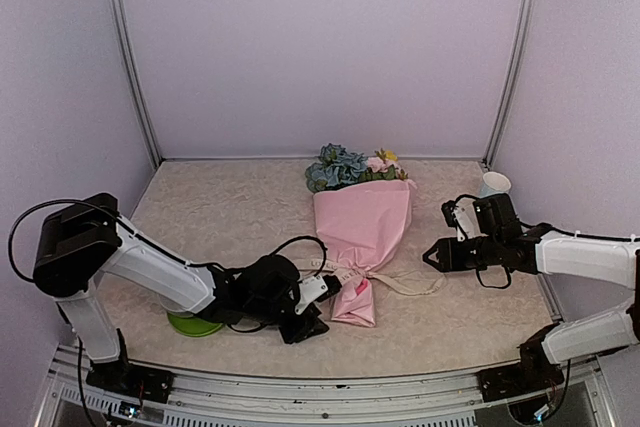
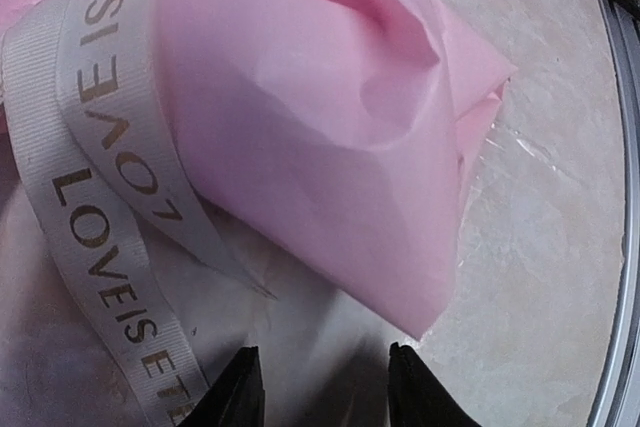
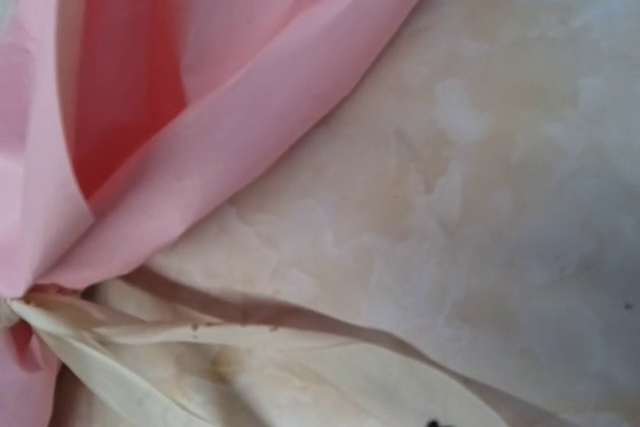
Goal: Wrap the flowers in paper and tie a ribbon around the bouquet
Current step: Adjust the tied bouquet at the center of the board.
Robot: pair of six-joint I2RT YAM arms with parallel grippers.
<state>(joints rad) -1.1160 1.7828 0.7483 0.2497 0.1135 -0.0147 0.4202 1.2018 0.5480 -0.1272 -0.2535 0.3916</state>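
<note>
Two fingers [image 2: 240, 397] of the left gripper [image 2: 325, 392] stand spread, empty, just beside the narrow end of the bouquet [image 1: 360, 227], where the ribbon [image 2: 90, 202] is tied. The right gripper [image 1: 431, 255] is near the ribbon's tail; it is empty, but whether open or closed I cannot tell.

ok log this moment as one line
bouquet wrapped, lying on table | ribbon round its neck | left hand open, empty, by narrow end | right hand near ribbon tail, empty, open or closed unclear

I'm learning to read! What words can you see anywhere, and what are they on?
"LOVEISET" – dark-gold letters on the ribbon, cut off at the picture's edge.
"LOVEISE" – same ribbon's other strand, running out of view.
Top view: ribbon print too small to read; nothing else has words.
</note>
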